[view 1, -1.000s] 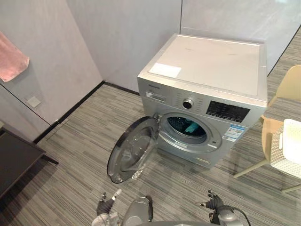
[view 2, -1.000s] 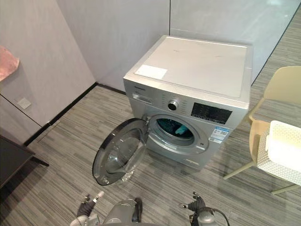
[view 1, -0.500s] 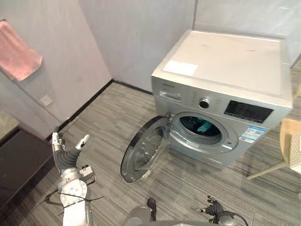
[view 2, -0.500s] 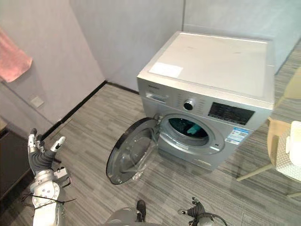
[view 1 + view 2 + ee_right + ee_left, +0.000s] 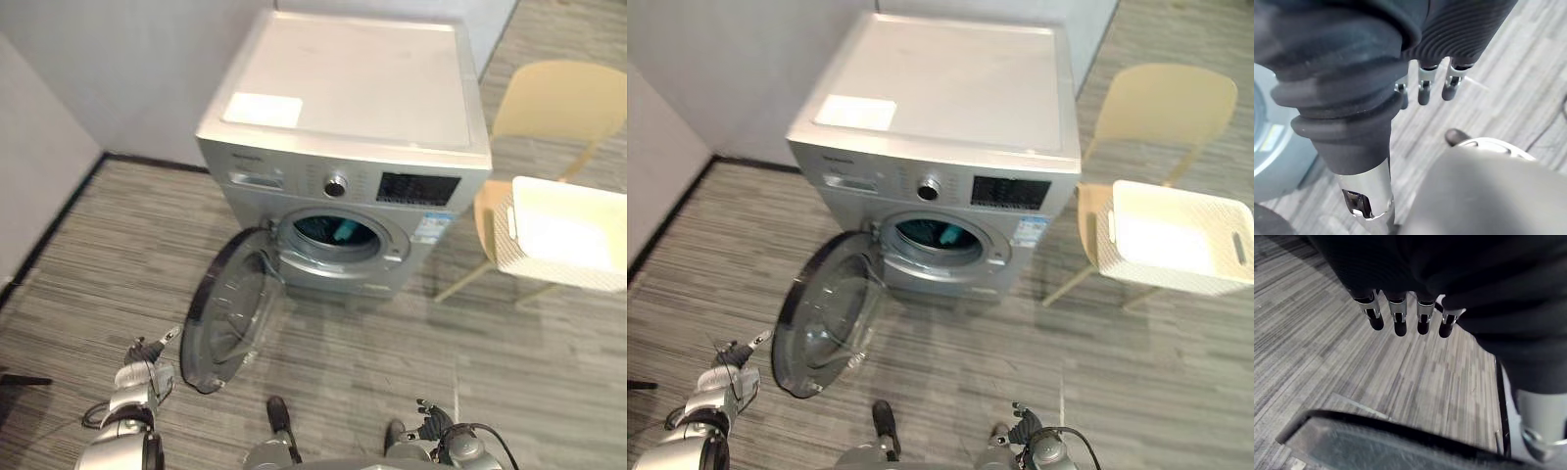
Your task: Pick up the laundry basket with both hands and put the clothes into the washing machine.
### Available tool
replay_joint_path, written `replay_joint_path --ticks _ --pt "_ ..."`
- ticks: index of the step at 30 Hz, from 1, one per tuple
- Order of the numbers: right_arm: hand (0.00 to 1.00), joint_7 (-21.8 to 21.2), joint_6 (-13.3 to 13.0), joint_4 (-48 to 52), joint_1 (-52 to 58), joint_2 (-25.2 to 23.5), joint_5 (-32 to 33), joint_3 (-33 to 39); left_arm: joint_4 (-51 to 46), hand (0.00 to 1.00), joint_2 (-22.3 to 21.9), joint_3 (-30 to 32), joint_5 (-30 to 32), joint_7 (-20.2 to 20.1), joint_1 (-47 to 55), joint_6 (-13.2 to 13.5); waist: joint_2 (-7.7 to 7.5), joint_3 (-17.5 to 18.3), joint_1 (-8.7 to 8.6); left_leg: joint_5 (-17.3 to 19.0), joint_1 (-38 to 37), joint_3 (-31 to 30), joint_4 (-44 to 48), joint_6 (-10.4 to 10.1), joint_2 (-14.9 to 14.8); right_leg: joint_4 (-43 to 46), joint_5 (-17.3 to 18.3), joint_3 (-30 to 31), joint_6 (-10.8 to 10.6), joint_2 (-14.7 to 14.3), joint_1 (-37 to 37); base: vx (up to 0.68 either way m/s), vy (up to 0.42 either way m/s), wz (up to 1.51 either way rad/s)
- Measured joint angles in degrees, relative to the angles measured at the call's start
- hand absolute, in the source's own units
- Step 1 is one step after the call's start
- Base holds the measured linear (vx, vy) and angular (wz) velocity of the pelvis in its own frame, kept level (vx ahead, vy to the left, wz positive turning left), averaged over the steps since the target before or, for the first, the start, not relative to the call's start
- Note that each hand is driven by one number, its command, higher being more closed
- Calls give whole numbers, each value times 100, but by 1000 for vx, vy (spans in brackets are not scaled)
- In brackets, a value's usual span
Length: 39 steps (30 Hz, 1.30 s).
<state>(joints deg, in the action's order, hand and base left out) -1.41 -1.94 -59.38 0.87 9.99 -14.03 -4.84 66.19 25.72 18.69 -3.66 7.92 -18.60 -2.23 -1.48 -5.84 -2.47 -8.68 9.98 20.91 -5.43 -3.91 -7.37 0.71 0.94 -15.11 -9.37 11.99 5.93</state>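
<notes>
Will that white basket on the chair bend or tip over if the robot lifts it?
Probably stays stiff: the basket has straight, holey plastic-looking walls. Likely light, since it looks empty. It might tip if lifted by one side, so both handles seem safer.

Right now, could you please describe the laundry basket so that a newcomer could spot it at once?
Find the silver washer with its door open. To its right stands a pale yellow chair, and the basket sits on its seat. Unlike the plain chair, it is a white rectangular tub with perforated walls and slot handles.
</notes>
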Motion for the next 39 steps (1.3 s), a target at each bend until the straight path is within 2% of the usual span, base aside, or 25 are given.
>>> replay_joint_path --ticks 4,7,9,14,16,17,18,20,23,26,28,30,31,32,34,35,36,39 --pt "0 2 -39 15 -73 26 4 66 185 0 -30 -4 2 83 -412 2 -32 -130 -129 -8 189 113 0 3 -31 -36 -56 119 11 -29 251 31 1 -15" --pt "0 4 -43 24 -126 29 5 65 184 0 -285 -110 -11 86 -549 11 -53 -255 -146 -8 249 125 0 1 -43 -38 -56 128 12 -43 321 13 -1 0" --pt "0 9 -40 24 -172 25 7 64 183 0 -496 -307 -20 91 -546 30 -54 -310 -136 -8 288 129 0 1 -39 -38 -57 131 13 -39 338 42 1 1" --pt "0 10 -5 61 -345 -31 4 -217 174 0 -1414 -1323 -74 100 -518 23 -38 -342 -109 -8 240 136 -1 0 -21 -23 -57 131 14 -18 323 4 8 0" --pt "0 14 -11 144 -489 -107 4 -430 172 0 -1720 -1663 -495 229 -639 -16 -36 -343 -114 -14 227 146 -2 -8 -22 -10 -58 144 15 -15 326 -54 23 -3" --pt "0 25 -16 196 -613 -199 4 -616 170 0 -1944 -2059 -1056 427 -779 -69 -37 -343 -104 -17 202 138 -2 -12 -22 32 -58 144 15 -8 320 -38 17 1" --pt "0 30 -16 198 -637 -218 4 -655 159 0 -1971 -2127 -1167 475 -799 -82 -38 -342 -102 -18 196 138 -2 -12 -20 37 -59 145 16 -5 320 -39 26 0" --pt "0 79 -18 195 -808 -349 5 -902 114 0 -2029 -2637 -1712 770 -878 -109 -38 -342 -95 -25 155 149 -1 -5 1 91 -60 170 18 21 320 -9 15 -2" --pt "0 210 -31 174 -915 -439 18 -1004 -3 0 -1970 -3070 -1939 992 -882 -123 -38 -342 4 -33 82 263 1 5 24 148 -61 256 17 62 331 12 30 -10" --pt "0 266 -56 -17 -1011 -455 42 -1100 -112 0 -1943 -3245 -2152 1109 -878 -135 -40 -340 31 -33 -9 314 2 6 42 232 -70 316 1 96 329 10 27 -11" --pt "0 266 -91 -211 -996 -457 40 -1104 -587 0 -1810 -3455 -2476 1126 -710 -127 -46 -337 26 -33 -27 330 2 7 44 250 -85 356 -21 102 341 4 19 -9" --pt "0 264 -89 -279 -882 -442 38 -1094 -855 0 -1650 -3664 -2483 1123 -548 -94 -52 -333 30 -32 -35 340 2 8 48 249 -93 380 -32 106 342 9 13 -6" --pt "0 257 -83 -293 -747 -409 31 -1072 -1220 0 -1340 -4280 -2455 1023 -327 -80 -41 -327 59 -31 -85 360 2 8 58 250 -111 408 -62 117 319 16 21 -14" --pt "0 234 -84 -330 -655 -376 26 -992 -1606 0 -1014 -4904 -2469 669 -233 12 -10 -309 106 -29 -123 397 2 9 64 248 -170 425 -69 123 317 6 23 -16" --pt "0 224 -51 -337 -617 -306 -12 -863 -2267 0 -885 -5365 -2616 220 -290 59 61 -261 109 -16 -135 402 0 27 93 195 -288 415 -80 139 304 -41 48 -12" --pt "0 220 -39 -333 -583 -281 -11 -787 -2523 0 -887 -5525 -2651 104 -299 86 68 -215 84 -15 -137 399 0 28 144 169 -297 411 -89 189 296 -69 74 -1" --pt "0 221 -37 -306 -561 -263 -10 -673 -2984 0 -931 -5866 -2658 -293 -307 249 117 -163 -9 -10 -137 357 -3 34 215 62 -334 374 -144 254 229 -83 80 4" --pt "0 226 -14 -243 -534 -247 -7 -641 -3492 0 -1434 -5977 -2426 -631 -385 326 201 -74 -41 7 -137 343 -39 11 249 -36 -393 341 -109 284 187 -97 58 1"
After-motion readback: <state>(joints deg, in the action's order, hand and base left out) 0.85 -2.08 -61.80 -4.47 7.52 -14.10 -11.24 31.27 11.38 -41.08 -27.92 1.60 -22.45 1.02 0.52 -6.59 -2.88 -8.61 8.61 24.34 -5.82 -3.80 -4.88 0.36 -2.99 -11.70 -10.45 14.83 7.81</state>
